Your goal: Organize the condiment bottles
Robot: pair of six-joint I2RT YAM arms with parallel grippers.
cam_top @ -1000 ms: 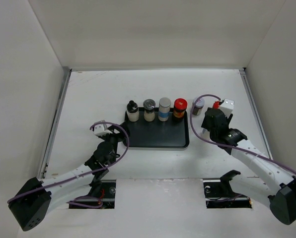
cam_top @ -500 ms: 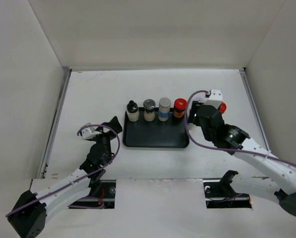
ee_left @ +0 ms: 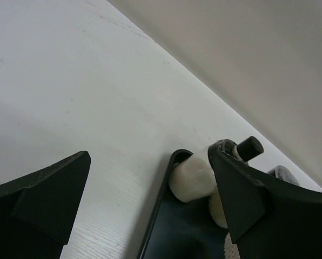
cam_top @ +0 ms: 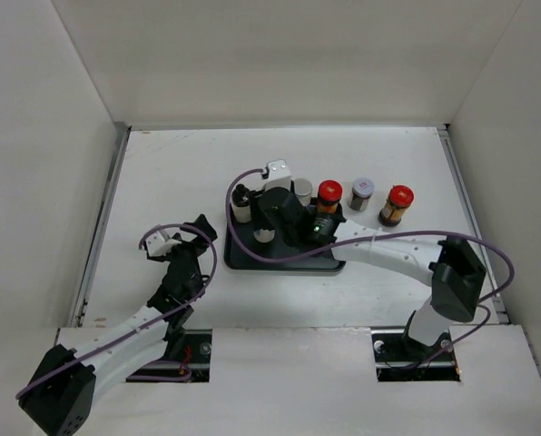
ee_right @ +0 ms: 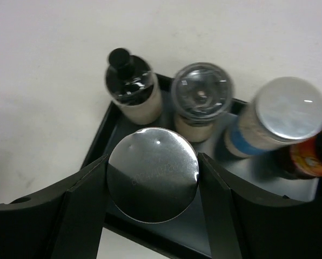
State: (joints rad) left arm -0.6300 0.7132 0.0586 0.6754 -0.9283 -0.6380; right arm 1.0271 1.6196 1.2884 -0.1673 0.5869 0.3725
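The black tray (cam_top: 289, 259) has condiment bottles along its back edge: a black-capped bottle (cam_top: 240, 202), a silver-capped one (cam_top: 302, 191) and a red-lidded brown jar (cam_top: 329, 196). A grey-lidded jar (cam_top: 362, 193) and a second red-lidded jar (cam_top: 396, 204) stand on the table right of the tray. My right gripper (ee_right: 152, 162) is shut on a silver-lidded jar (ee_right: 150, 181) over the tray's front left corner (ee_right: 104, 154); whether it rests on the tray I cannot tell. My left gripper (cam_top: 191, 238) is open and empty, left of the tray.
In the right wrist view, behind the held jar, stand the black-capped bottle (ee_right: 129, 86), a clear-lidded jar (ee_right: 201, 100) and a blue-labelled bottle (ee_right: 280, 121). The left wrist view shows the tray's left edge (ee_left: 160, 216) and a pale bottle (ee_left: 193, 175). White walls close in the table.
My right arm has swung left from beside the tray's right end to above its front left corner. My left gripper has opened and drawn back a little from the tray.
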